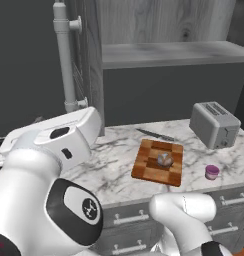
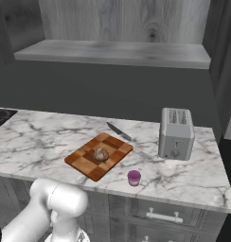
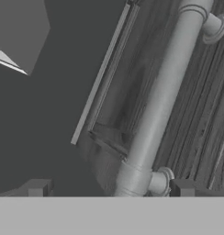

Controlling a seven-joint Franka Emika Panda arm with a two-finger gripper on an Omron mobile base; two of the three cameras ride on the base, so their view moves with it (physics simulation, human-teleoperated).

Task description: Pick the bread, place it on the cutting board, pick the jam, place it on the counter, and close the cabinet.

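- The gripper point(image 3: 109, 192) has its two dark fingertips spread wide apart, one on each side of the cabinet's bar handle point(image 3: 155, 110), clasping nothing; the pale-grey cylinder runs up between them on round end mounts.
- The cabinet point(image 1: 86, 75) door of grey weathered wood stands open at the left, above the counter point(image 1: 114, 165).
- The cutting board point(image 1: 158, 161), checkered in light and dark brown blocks, lies on the white, grey-veined marble.
- The bread point(image 1: 164, 159), a small round tan roll with a pale mottled top, sits on the board.
- A knife point(image 1: 155, 134) lies just behind the board.
- The jam point(image 1: 212, 172), a squat pink-purple jar, stands on the counter near its front edge.
- A grey toaster point(image 1: 214, 124) stands behind the jar.
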